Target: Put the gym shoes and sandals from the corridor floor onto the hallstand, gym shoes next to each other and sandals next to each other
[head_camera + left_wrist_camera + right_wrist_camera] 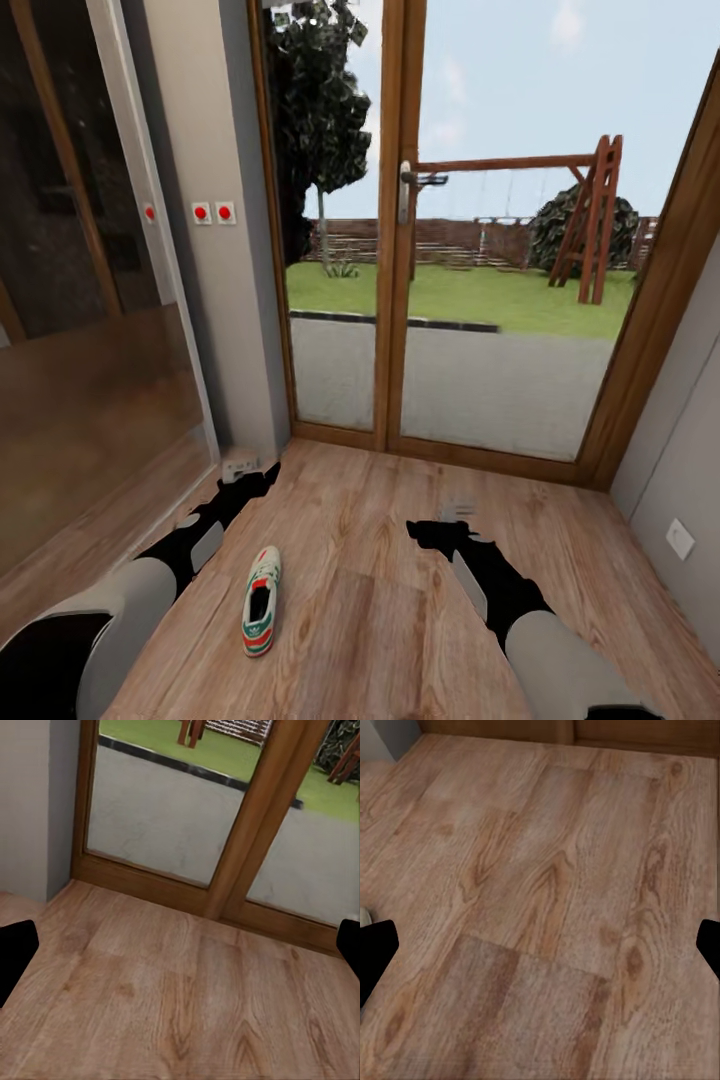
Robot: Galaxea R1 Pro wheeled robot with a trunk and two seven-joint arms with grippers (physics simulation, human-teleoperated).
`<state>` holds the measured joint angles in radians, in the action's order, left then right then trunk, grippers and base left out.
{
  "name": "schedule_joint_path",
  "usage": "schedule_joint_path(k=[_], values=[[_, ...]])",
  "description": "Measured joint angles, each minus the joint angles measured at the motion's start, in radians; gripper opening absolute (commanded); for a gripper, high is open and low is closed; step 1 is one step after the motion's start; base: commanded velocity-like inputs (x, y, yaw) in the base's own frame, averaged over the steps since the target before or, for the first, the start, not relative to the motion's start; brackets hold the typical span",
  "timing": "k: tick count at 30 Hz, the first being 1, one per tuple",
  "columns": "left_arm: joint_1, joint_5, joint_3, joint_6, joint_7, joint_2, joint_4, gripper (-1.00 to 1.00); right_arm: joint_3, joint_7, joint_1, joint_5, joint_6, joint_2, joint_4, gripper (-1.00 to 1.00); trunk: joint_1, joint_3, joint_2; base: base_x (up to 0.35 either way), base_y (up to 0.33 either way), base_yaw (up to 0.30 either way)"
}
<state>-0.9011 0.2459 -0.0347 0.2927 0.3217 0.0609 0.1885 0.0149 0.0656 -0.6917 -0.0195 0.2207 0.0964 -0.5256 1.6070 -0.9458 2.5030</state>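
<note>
One gym shoe (261,614) lies on the corridor floor (380,560) before a glazed wooden door (400,230).

The cream sneaker sits near the robot, between its two arms and closer to the left arm, toe pointing toward the far door. The left gripper (262,478) hangs low at the left, near the wall, its fingers (15,956) spread wide over bare planks. The right gripper (440,528) hovers to the shoe's right, well apart from it, fingers (375,954) likewise wide and empty.

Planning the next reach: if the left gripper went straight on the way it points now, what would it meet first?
Probably the bare corridor floor short of the glass door; the left gripper points down at bare planks, nothing between its fingers. Depth is uncertain.
</note>
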Motion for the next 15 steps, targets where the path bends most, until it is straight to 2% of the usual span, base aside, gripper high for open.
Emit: schedule_joint_path(k=[4, 5, 7, 8, 15], values=[[0.0, -0.002, 0.001, 0.001, -0.014, 0.0, -0.017, 1.0, -0.001, 0.0, 0.0, 0.0, 0.051, 0.0, -0.135, 1.0, 0.002, -0.021, 0.001, 0.0, 0.0, 0.0], [0.0, -0.003, 0.002, 0.001, -0.032, -0.001, -0.022, 1.0, -0.003, 0.0, 0.0, 0.0, 0.111, 0.0, -0.21, 1.0, 0.002, -0.026, 0.001, 0.0, 0.0, 0.0], [0.0, -0.005, 0.003, 0.001, -0.047, -0.002, -0.028, 1.0, -0.005, 0.0, 0.0, 0.001, 0.143, 0.0, -0.254, 1.0, 0.003, -0.037, 0.002, 0.0, 0.0, 0.0], [0.0, -0.008, 0.005, 0.003, -0.072, -0.007, -0.042, 1.0, -0.007, 0.001, 0.0, 0.002, 0.168, 0.0, -0.309, 1.0, 0.004, -0.042, 0.002, 0.0, 0.0, 0.0], [0.0, -0.011, 0.005, 0.007, -0.091, -0.009, -0.061, 1.0, -0.009, 0.001, 0.0, 0.003, 0.176, 0.0, -0.334, 1.0, 0.007, -0.081, 0.003, 0.0, 0.0, 0.0]])
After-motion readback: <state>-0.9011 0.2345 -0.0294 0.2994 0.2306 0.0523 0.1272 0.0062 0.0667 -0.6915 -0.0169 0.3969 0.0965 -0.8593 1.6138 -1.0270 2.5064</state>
